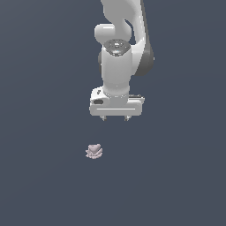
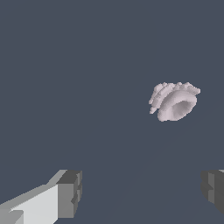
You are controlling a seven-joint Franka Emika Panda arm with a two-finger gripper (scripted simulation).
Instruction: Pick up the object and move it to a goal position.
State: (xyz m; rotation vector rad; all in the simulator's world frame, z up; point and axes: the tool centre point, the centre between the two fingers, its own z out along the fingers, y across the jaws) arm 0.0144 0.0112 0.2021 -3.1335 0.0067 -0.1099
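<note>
Presently, approach step: gripper [image 1: 115, 118] hangs above the surface [image 1: 39, 176], jaws wide apart and empty, object [image 1: 94, 151] near but offset; next, centre over it and descend.

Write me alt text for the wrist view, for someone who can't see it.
A small lumpy pale pinkish-grey object with ridged folds lies on a plain dark blue-grey surface, not held by anything. In the foreground the two grey fingertips of the robot's pincer stand wide apart, open, with nothing between them.
</note>
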